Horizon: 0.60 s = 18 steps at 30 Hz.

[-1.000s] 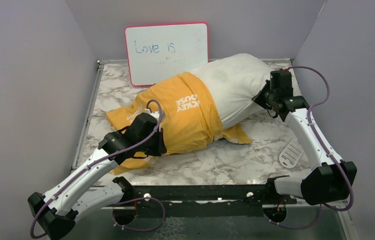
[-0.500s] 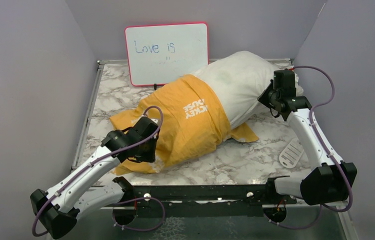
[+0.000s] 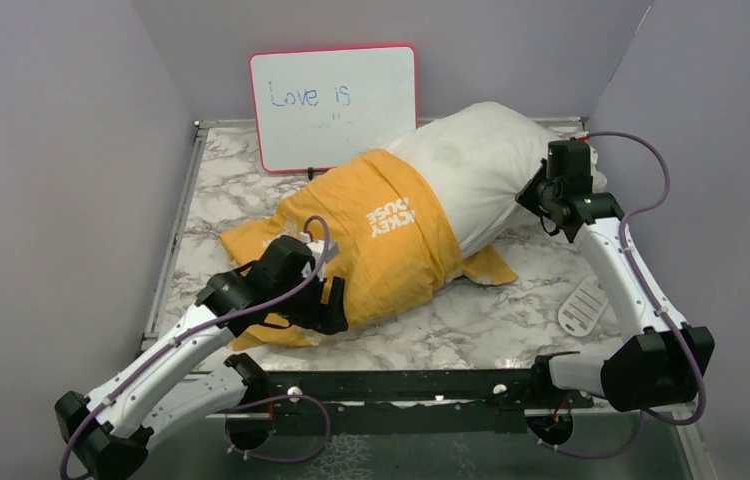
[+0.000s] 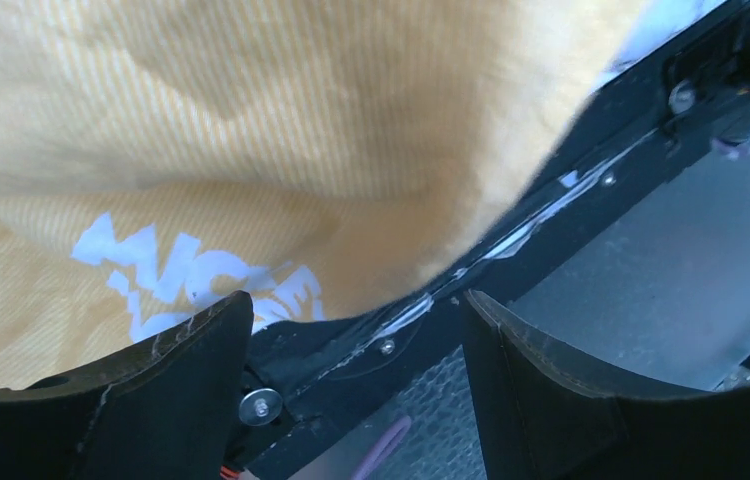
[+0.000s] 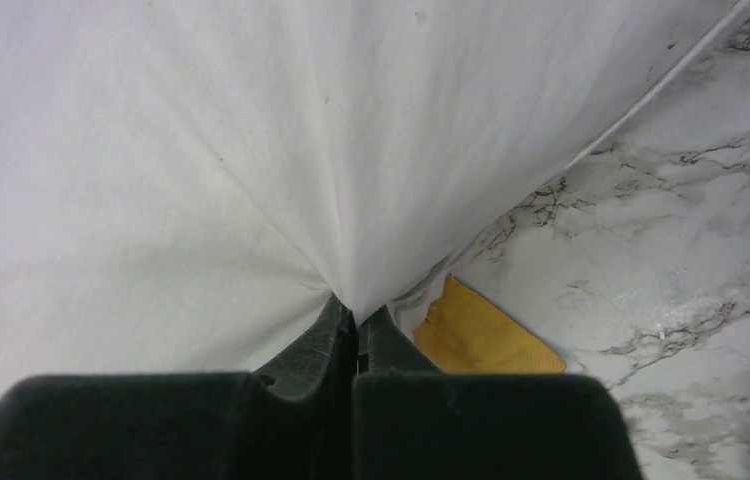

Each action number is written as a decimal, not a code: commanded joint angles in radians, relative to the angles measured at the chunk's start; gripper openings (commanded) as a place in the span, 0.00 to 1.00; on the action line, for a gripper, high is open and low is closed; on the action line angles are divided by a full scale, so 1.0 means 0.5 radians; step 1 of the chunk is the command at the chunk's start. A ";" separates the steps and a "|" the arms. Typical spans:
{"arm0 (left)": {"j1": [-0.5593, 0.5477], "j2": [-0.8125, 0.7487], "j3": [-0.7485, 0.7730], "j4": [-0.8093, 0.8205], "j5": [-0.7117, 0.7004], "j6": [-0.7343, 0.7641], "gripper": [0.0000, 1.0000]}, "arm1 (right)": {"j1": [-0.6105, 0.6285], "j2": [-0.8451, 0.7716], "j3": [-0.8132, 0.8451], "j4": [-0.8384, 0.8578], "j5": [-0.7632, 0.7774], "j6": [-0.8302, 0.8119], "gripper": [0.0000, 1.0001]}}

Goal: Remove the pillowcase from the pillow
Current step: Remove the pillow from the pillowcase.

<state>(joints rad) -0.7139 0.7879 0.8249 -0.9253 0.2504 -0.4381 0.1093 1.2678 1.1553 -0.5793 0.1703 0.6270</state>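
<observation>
1. Since half a second ago, the left end effector (image 3: 329, 303) has slid right along the near edge of the pillowcase (image 3: 381, 245). Its fingers are spread and grip nothing.
2. The right end effector (image 5: 354, 318) stays clenched on the pillow (image 3: 471, 160), which has not shifted.
3. On the table (image 3: 471, 320), the pillowcase sleeves the pillow's left half and the right half lies bare, so removal looks about half done.

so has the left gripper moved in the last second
Yes. The left gripper has dropped back toward the black base rail, away from the whiteboard, and slightly rightward.
</observation>
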 commanded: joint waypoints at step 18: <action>-0.106 0.110 -0.061 -0.058 -0.230 0.001 0.00 | -0.055 0.007 0.074 0.151 0.230 -0.042 0.01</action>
<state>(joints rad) -0.7631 0.8940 0.7506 -0.8406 0.2359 -0.4049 0.1089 1.2694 1.1545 -0.5789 0.1749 0.6270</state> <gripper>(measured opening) 0.014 0.014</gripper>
